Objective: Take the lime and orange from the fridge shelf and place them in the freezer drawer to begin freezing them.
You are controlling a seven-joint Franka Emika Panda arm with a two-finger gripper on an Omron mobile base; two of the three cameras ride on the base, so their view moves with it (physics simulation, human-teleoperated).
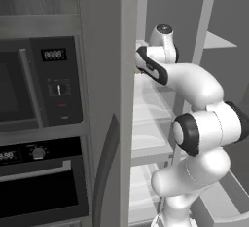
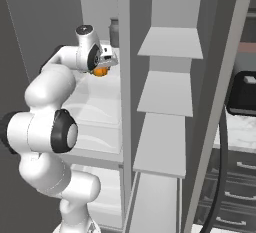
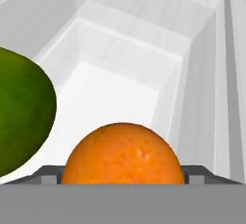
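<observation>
The orange [image 3: 123,155] lies close in front of the hand camera, between my two fingertips [image 3: 48,177], which stand wide apart with a thin gap on each side of it. My gripper [image 2: 102,65] reaches into the fridge over the translucent fridge shelf [image 2: 100,102], with the orange [image 2: 101,71] right at its fingers. The lime [image 3: 21,117], dark green at this short range, rests beside the orange, at the left of the hand view. The shelf [image 3: 120,83] shows as a pale tray with a raised rim. The freezer drawer is in view.
The fridge's upright divider [image 2: 124,77] stands just right of the arm, with opaque grey shelves [image 2: 167,97] beyond it. A dark jar [image 2: 114,32] sits at the back of the upper shelf. Left of the fridge wall [image 1: 104,99] are a microwave [image 1: 29,85] and an oven [image 1: 39,182].
</observation>
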